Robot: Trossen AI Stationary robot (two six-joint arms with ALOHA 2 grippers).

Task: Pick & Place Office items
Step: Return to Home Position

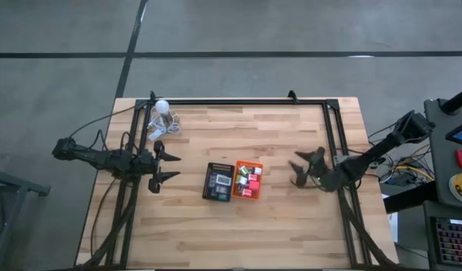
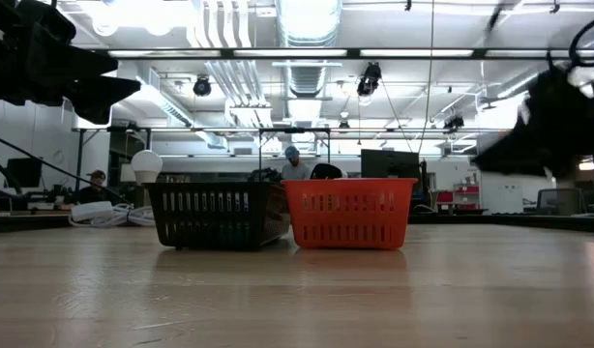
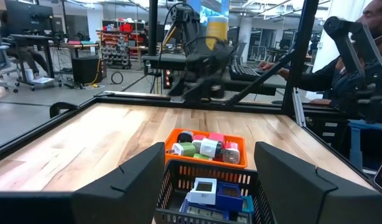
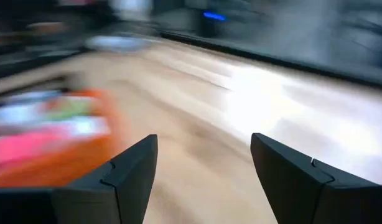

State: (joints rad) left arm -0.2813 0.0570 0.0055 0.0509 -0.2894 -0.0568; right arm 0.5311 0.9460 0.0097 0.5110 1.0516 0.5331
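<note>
Two small trays stand side by side at the table's middle: a black tray point(image 1: 218, 181) and, to its right, an orange tray point(image 1: 247, 179). The office items lie in them: red, pink, green and white pieces point(image 3: 206, 147) in the orange tray, blue and white ones point(image 3: 209, 190) in the black tray. My left gripper point(image 1: 167, 167) is open and held level, left of the black tray. My right gripper point(image 1: 300, 172) is open, right of the orange tray and above the bare wood point(image 4: 203, 149). Neither has anything between its fingers.
A white ball with coiled grey cable point(image 1: 162, 113) lies at the far left corner. A black frame rail point(image 1: 238, 102) runs along the far edge, with more rails down both sides. Bare wood lies in front of the trays point(image 1: 231, 233). People sit in the room beyond point(image 2: 292, 164).
</note>
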